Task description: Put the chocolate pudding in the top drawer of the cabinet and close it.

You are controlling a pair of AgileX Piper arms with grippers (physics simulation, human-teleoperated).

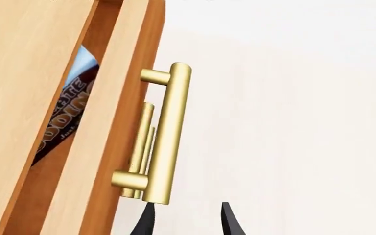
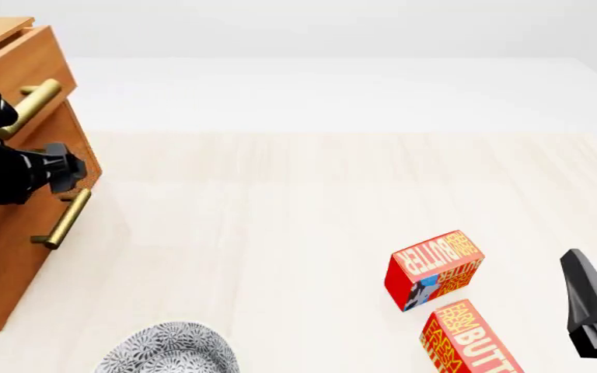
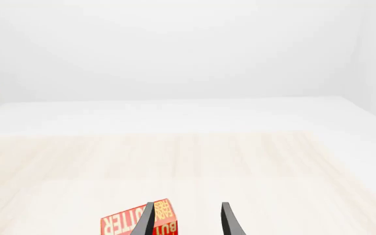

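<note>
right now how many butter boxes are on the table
2. One butter box lies right of centre on the table; the second butter box sits just nearer the camera beside it, cut off by the frame edge. More could lie outside the view.

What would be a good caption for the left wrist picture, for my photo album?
The left hand, open, faces the brass handle of the top drawer, slightly ajar, with the chocolate pudding inside.

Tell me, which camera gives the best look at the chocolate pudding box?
The left wrist view. There the chocolate pudding shows through the gap of the slightly open top drawer, its blue and brown label partly readable. The front view shows the cabinet but not the box. The right wrist view shows none of these.
</note>
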